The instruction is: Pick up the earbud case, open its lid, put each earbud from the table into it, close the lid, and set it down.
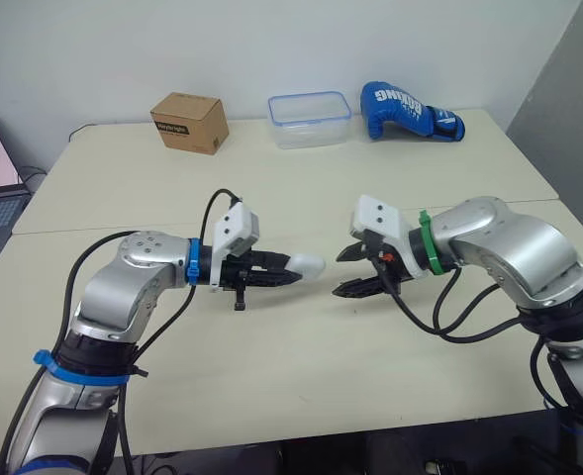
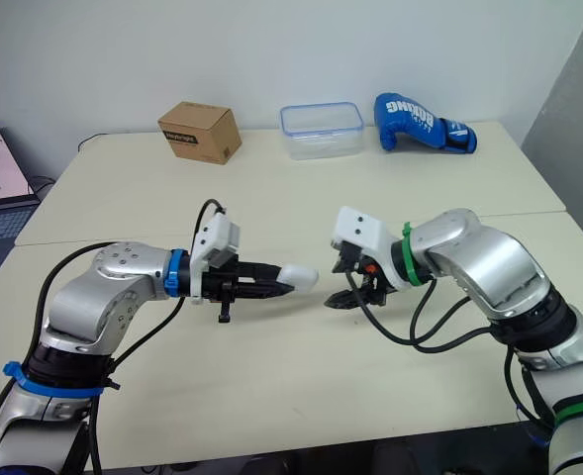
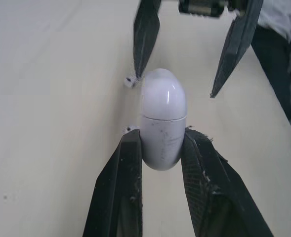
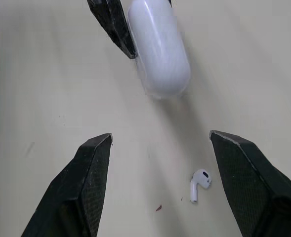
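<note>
Left eye view: the left gripper [image 1: 289,267] reaches in toward the middle of the table [image 1: 271,366] and pinches the white earbud case [image 1: 309,264] by one end, with the other end pointing at the right gripper [image 1: 339,274]. That gripper faces it from just beside, with its fingers spread and nothing between them.

Right eye view: the same pair meets at the centre. Well behind them, along the far edge, sit a cardboard box [image 2: 200,132], a clear container [image 2: 321,129] and a blue boxing glove [image 2: 425,124] — none of them part of the job.

Left wrist view: the two black fingers [image 3: 120,192] press on the lower half of the case. The lid [image 3: 163,94] shows a thin closed seam, so it is not yet open. Tiny white specks lie on the table near the case, too small to name.

Right wrist view: one earbud [image 4: 198,183] lies on the table below the spread fingers, apart from both. The case hangs ahead, and its shadow on the table suggests it is lifted clear.

By my reading, the pick-up is done — opening the lid, loading the earbuds, closing the lid and setting the case down all remain.
</note>
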`<state>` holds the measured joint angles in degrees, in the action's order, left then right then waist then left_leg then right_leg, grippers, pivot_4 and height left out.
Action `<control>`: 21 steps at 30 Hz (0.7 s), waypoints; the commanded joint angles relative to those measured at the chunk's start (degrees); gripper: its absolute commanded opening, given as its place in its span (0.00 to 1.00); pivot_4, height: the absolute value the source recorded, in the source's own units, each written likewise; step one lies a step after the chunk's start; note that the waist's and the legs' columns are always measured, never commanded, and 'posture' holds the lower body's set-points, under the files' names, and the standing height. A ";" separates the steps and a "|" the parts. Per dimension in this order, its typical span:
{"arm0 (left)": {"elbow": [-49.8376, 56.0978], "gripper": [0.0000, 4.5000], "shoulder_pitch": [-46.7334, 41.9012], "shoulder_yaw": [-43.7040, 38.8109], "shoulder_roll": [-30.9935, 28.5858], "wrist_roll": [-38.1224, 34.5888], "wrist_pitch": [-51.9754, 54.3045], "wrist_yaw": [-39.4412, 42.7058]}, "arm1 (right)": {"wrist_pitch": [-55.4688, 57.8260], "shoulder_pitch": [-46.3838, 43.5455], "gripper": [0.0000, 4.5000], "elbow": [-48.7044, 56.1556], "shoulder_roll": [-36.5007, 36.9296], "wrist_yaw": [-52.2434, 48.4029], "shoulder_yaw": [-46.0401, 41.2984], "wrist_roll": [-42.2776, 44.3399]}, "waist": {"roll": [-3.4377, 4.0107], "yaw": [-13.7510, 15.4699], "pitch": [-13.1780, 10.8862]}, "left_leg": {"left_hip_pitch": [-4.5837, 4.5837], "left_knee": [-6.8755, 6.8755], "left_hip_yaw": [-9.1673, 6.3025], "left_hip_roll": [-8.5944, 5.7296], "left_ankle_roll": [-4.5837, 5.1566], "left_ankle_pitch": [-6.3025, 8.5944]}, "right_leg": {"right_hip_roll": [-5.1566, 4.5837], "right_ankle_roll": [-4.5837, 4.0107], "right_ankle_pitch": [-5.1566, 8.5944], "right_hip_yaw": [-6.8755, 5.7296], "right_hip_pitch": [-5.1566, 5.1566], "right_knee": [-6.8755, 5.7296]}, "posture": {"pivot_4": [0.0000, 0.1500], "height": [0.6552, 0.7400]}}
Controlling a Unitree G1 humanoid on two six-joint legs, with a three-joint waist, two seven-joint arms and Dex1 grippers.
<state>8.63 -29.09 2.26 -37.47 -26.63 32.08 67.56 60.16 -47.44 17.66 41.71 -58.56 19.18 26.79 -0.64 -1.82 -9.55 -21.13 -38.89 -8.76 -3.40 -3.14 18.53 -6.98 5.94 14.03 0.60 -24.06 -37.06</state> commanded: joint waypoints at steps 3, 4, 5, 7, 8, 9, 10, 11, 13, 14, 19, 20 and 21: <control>0.12 0.16 2.87 -5.54 2.62 -3.42 -4.75 -2.01 | -1.18 5.34 0.73 0.89 -3.67 3.04 -9.90 4.93 | 0.00 0.08 0.00 | 0.00 0.00 0.04 0.01 0.00 0.00 | -0.01 -0.01 -0.01 0.03 -0.02 -0.02 | 1.00 0.89; 0.20 0.16 3.82 -5.93 3.22 -3.78 -5.67 -2.12 | -0.80 6.29 0.73 1.04 -5.01 4.11 -11.34 5.83 | 0.00 0.07 0.00 | 0.01 0.00 0.05 0.00 0.00 0.00 | -0.01 -0.01 -0.01 0.04 -0.02 -0.03 | 1.00 0.89; 0.43 0.16 4.71 -6.12 3.63 -3.93 -6.43 -2.25 | -0.78 7.04 0.73 1.41 -5.87 4.97 -12.27 6.35 | 0.00 0.08 0.01 | 0.04 0.00 0.05 0.01 0.00 0.00 | -0.01 -0.02 -0.01 0.05 0.00 -0.03 | 1.00 0.89; 0.54 0.16 6.04 -6.34 4.36 -3.99 -7.97 -2.49 | -0.89 8.24 0.73 2.12 -7.17 6.42 -13.50 6.97 | 0.00 0.07 0.01 | 0.05 0.01 0.08 0.01 0.00 0.00 | -0.01 -0.02 -0.01 0.07 0.00 -0.02 | 1.00 0.89; 0.40 0.16 6.61 -6.52 4.95 -4.04 -8.95 -2.62 | -1.43 8.86 0.73 2.49 -7.84 7.25 -14.08 7.16 | 0.01 0.06 0.01 | 0.04 0.01 0.07 0.00 0.00 0.00 | -0.01 -0.02 -0.01 0.07 -0.01 -0.01 | 1.00 0.89; 0.19 0.16 7.05 -6.62 5.41 -4.09 -9.77 -2.76 | -1.94 9.34 0.73 2.76 -8.35 7.97 -14.50 7.36 | 0.00 0.07 0.01 | 0.04 0.02 0.08 -0.01 0.00 0.00 | -0.02 -0.02 -0.01 0.08 0.00 0.00 | 1.00 0.89; -0.31 0.16 7.56 -6.57 6.11 -3.69 -10.90 -3.20 | -2.31 9.91 0.73 2.98 -8.99 8.79 -15.04 7.60 | 0.00 0.08 0.01 | 0.04 0.01 0.08 -0.01 0.00 0.00 | -0.02 -0.02 -0.01 0.08 0.00 0.00 | 1.00 0.89; -0.78 0.16 7.92 -6.45 6.64 -3.27 -11.99 -3.44 | -2.55 10.31 0.73 3.14 -9.48 9.40 -15.42 7.75 | 0.00 0.13 0.02 | 0.04 0.01 0.08 -0.01 0.00 0.00 | -0.02 -0.02 -0.01 0.08 0.00 0.00 | 1.00 0.89; -1.50 0.16 8.15 -6.13 7.95 -3.08 -13.39 -4.23 | -3.29 10.81 0.73 3.48 -10.62 10.58 -16.09 7.78 | 0.00 0.13 0.02 | 0.05 0.01 0.09 -0.01 0.00 0.00 | -0.02 -0.03 -0.02 0.09 0.00 -0.02 | 1.00 0.89; -1.73 0.16 7.99 -5.92 8.63 -3.27 -13.74 -4.64 | -3.75 10.97 0.73 3.66 -11.09 11.10 -16.29 7.82 | 0.00 0.14 0.02 | 0.06 0.00 0.09 -0.01 0.00 0.00 | -0.02 -0.03 -0.02 0.09 0.01 -0.02 | 1.00 0.89; -2.95 0.16 7.22 -4.97 11.34 -3.58 -15.07 -5.32 | -5.25 11.30 0.73 4.06 -13.30 13.49 -15.50 7.28 | 0.01 0.07 0.02 | 0.06 0.00 0.09 -0.01 0.00 0.00 | -0.02 -0.03 -0.02 0.09 0.00 -0.01 | 1.00 0.89; -3.26 0.16 6.97 -4.94 11.88 -3.75 -15.40 -5.23 | -5.43 11.26 0.73 3.93 -13.71 13.90 -15.14 7.06 | 0.01 0.07 0.02 | 0.06 0.00 0.10 -0.01 0.00 0.00 | -0.02 -0.03 -0.02 0.09 0.00 -0.01 | 1.00 0.89; -3.52 0.16 6.69 -4.92 12.24 -4.18 -15.13 -5.01 | -5.63 11.19 0.73 3.84 -14.19 14.31 -14.90 6.94 | 0.00 0.07 0.02 | 0.06 0.00 0.10 -0.01 0.00 0.00 | -0.01 -0.03 -0.02 0.09 0.00 -0.02 | 1.00 0.89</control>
<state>4.17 -21.19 -2.60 -25.51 -29.23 18.07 62.35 55.97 -36.13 19.87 27.97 -44.93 4.62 33.24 -0.64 -1.76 -9.54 -21.07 -38.89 -8.67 -3.41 -3.14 18.53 -7.00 5.91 14.01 0.69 -24.06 -37.09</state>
